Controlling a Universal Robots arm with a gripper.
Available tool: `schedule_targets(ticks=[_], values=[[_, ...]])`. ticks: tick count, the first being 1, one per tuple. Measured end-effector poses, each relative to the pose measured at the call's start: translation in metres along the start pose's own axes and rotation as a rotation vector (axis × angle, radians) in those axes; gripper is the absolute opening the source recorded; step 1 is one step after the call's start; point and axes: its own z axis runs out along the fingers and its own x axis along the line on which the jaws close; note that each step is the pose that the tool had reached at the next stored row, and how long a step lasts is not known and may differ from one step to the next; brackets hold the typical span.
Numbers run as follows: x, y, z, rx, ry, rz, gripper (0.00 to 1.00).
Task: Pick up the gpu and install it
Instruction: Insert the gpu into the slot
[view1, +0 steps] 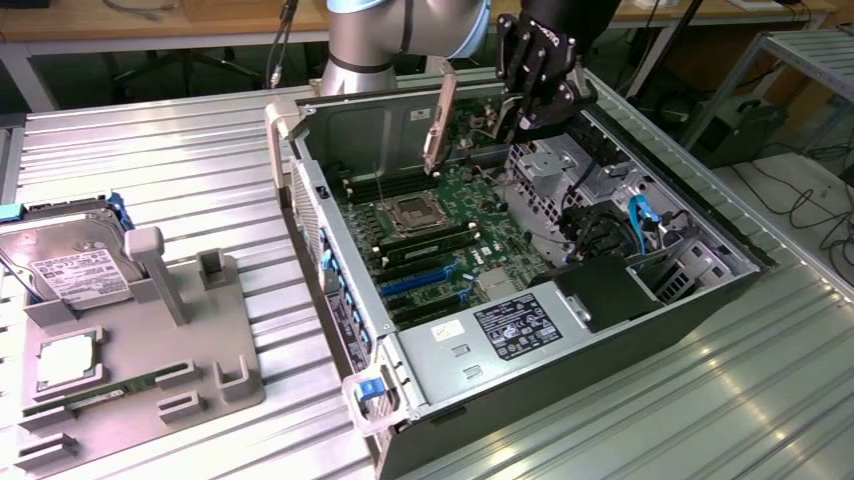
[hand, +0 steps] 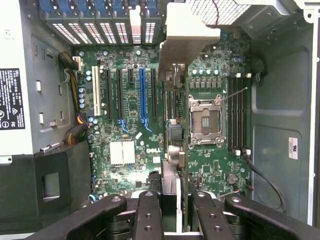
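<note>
1. On the exterior view's left, a grey fixture tray holds a hard drive and a slim memory stick. These are not part of this step, and the arm works well apart from them.
2. Further right, the open computer case lies on its side with the motherboard facing up. The blue expansion slot is the likely seat for the card, so the card's edge should line up along a slot's whole length before any downward push.
3. The gpu hangs edge-down over the board, its silvery bracket toward the case's rear wall. In the wrist view the gpu appears edge-on, running just beside the CPU socket and apart from the blue slot.
4. The gripper is narrowed onto the card's upper edge, its fingers pinching it from both sides.
5. To do this well: keep the card upright, shift it sideways until it sits over the chosen slot, and guide the bracket toward the rear slot openings.
6. Risks, as I judge them: a tilted card jams, and a thin card flexes under an off-centre push.
</note>
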Motion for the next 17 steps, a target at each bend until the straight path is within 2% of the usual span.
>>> schedule_targets(ticks=[12,17], values=[[0.0006,0.0008,0.0072,-0.0006,0.0001,-0.008,0.28],[0.0009,0.0054,0.0100,-0.0006,-0.0002,-0.008,0.28]])
